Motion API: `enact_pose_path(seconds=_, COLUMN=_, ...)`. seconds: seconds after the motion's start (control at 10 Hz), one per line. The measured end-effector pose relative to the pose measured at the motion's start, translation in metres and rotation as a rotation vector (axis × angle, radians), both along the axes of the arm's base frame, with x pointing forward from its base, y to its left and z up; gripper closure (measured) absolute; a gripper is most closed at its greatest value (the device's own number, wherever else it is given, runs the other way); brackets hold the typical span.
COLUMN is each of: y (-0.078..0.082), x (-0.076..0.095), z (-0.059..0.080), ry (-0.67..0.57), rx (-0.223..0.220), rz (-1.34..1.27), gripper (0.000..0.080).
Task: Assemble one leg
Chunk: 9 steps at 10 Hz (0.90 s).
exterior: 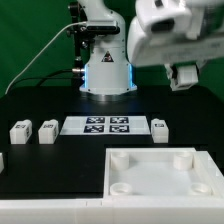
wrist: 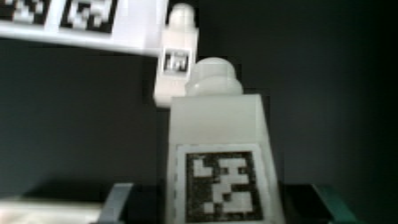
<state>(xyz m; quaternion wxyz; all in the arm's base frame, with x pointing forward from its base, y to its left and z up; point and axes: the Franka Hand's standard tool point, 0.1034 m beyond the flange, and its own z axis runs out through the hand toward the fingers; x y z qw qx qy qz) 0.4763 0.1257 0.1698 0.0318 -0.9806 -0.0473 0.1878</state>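
In the wrist view a white leg (wrist: pixel 217 130) with a black-and-white tag on its face and a rounded peg at its far end fills the middle. It sits between my two dark fingers (wrist: pixel 125 200). My gripper (wrist: pixel 219 206) is shut on it. In the exterior view the gripper (exterior: pixel 185 78) hangs high at the exterior view's right, well above the table, with the leg (exterior: pixel 183 72) showing as a pale block. The large white tray-like piece (exterior: pixel 160 172) with round corner sockets lies below, at the front right.
The marker board (exterior: pixel 95 125) lies mid-table and also shows in the wrist view (wrist: pixel 63 20). Loose legs stand at the exterior view's left (exterior: pixel 20 130) (exterior: pixel 47 130) and beside the marker board's right end (exterior: pixel 160 127) (wrist: pixel 175 55). The robot base (exterior: pixel 105 70) stands behind.
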Motion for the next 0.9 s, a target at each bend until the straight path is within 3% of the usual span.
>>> enact_pose_path(seconds=0.5, y=-0.004, x=0.014, z=-0.001, ry=-0.51, rx=0.035, rz=-0.029, gripper=0.0509)
enact_pose_path(seconds=0.7, y=-0.02, x=0.066, z=0.027, ry=-0.627, rx=0.024, rz=0.001, gripper=0.0509)
enact_pose_path(seconds=0.8, y=-0.017, x=0.092, z=0.033, ry=-0.756, rx=0.052, rz=-0.014, gripper=0.0508)
enact_pose_path(seconds=0.9, y=-0.016, x=0.102, z=0.025, ry=-0.847, rx=0.075, rz=-0.03, gripper=0.0508)
